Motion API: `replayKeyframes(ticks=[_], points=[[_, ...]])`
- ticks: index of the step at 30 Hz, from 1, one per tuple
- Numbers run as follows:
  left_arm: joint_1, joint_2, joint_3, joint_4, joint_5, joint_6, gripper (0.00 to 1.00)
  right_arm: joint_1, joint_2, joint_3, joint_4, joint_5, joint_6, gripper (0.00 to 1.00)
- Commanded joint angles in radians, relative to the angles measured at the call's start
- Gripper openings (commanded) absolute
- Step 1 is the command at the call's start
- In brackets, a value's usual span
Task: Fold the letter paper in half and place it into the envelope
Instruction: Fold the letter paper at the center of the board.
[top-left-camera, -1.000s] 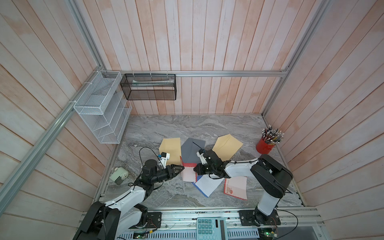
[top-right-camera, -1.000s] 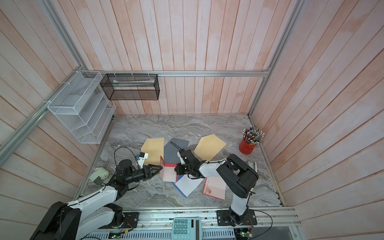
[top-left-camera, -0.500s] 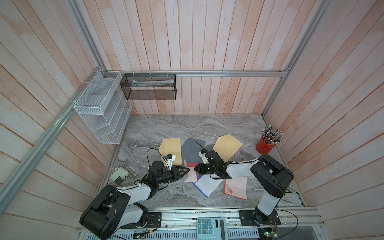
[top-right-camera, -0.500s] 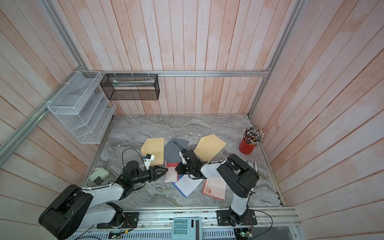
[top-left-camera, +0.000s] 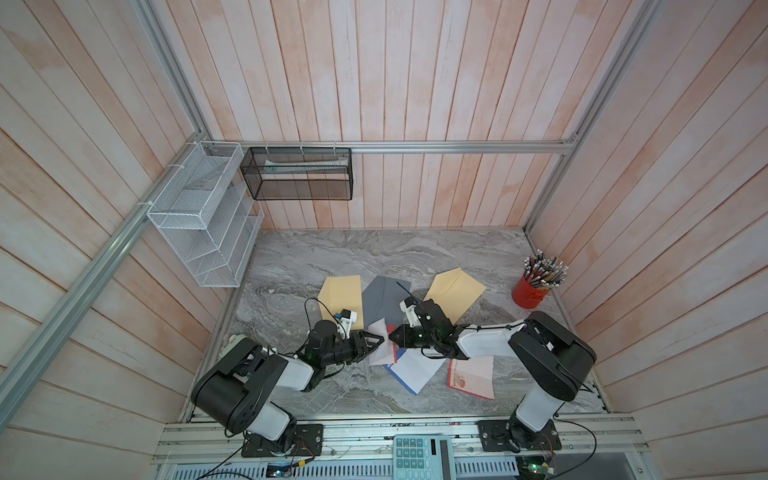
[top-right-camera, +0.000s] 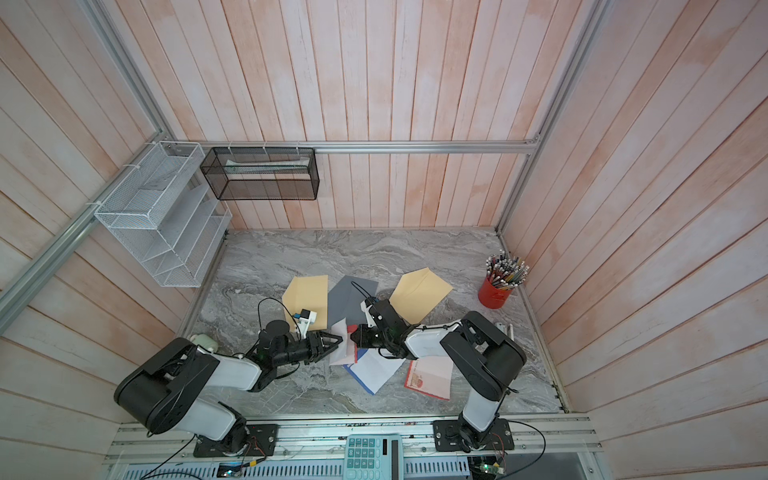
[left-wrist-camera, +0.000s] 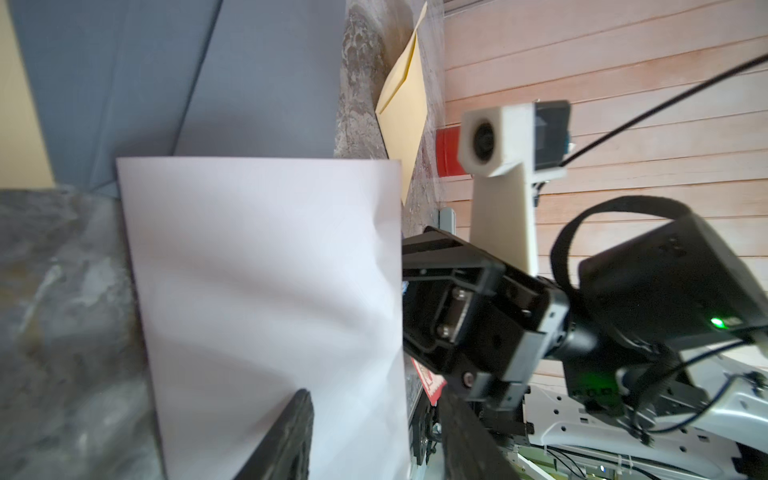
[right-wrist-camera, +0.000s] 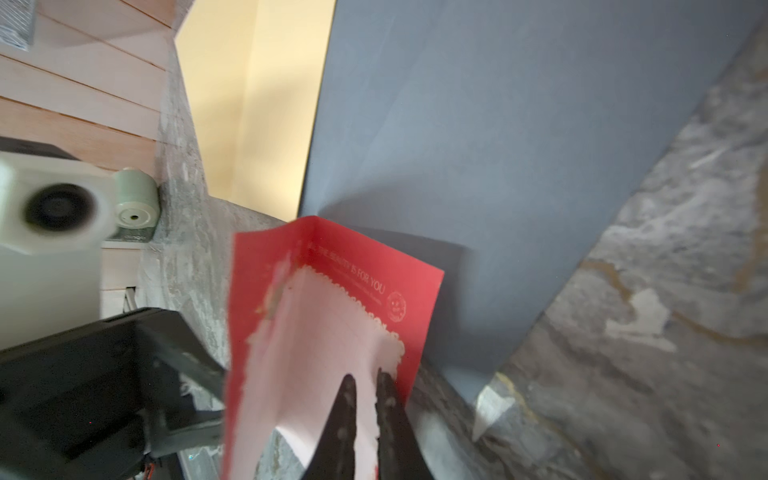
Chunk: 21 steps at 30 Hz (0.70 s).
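The letter paper (right-wrist-camera: 332, 316) is held up and tilted near the front middle of the table, between the two claws. One side is pink with a red border. The other side is plain white and looks a bit wavy.

The right claw (right-wrist-camera: 365, 395) is at 3 o'clock from the paper. Its two fingers are pressed almost together and pinch the paper's edge.

The left claw (left-wrist-camera: 378, 399) is at 9 o'clock from the paper and faces the right claw. Its fingers are spread about halfway, and the paper's side edge sits in the gap between them. One finger (left-wrist-camera: 291, 432) is in front of the white side. I cannot tell if it touches the paper.

A gray envelope (top-left-camera: 384, 295) lies flat at 12 o'clock from the paper, just beside it. One yellow envelope (top-left-camera: 343, 297) lies at 10 o'clock and another yellow envelope (top-left-camera: 455, 293) at 2 o'clock. A blue-edged sheet (top-left-camera: 413, 370) lies at 5 o'clock, under the right arm. A red-edged sheet (top-left-camera: 471, 372) lies past it.

A red cup (top-left-camera: 532, 295) stands at 3 o'clock on the table, by the wall, and is full of pencils. A black mesh basket (top-left-camera: 297, 191) hangs on the back wall with something pale and flat inside. A white wire rack (top-left-camera: 203, 232) hangs on the side wall at 10 o'clock. I cannot tell what is in it.
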<state>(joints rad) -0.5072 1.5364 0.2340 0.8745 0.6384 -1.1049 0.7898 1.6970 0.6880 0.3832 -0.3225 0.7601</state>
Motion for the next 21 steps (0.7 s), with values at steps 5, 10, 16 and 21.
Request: replayKeyframes(ticks=[5,10,16,21], points=[[-0.005,0.085,-0.022,0.086,-0.014,-0.033,0.5,-0.033,-0.182,-0.03,-0.03,0.043,-0.003,0.17],[-0.005,0.145,-0.025,0.137,-0.007,-0.057,0.49,-0.038,-0.214,-0.008,-0.067,0.035,-0.025,0.17],[-0.004,0.174,-0.04,0.18,0.004,-0.076,0.47,-0.024,-0.116,0.016,-0.04,-0.008,-0.026,0.15],[-0.003,0.13,-0.034,0.142,0.002,-0.067,0.47,-0.018,-0.024,0.024,-0.023,-0.013,-0.036,0.14]])
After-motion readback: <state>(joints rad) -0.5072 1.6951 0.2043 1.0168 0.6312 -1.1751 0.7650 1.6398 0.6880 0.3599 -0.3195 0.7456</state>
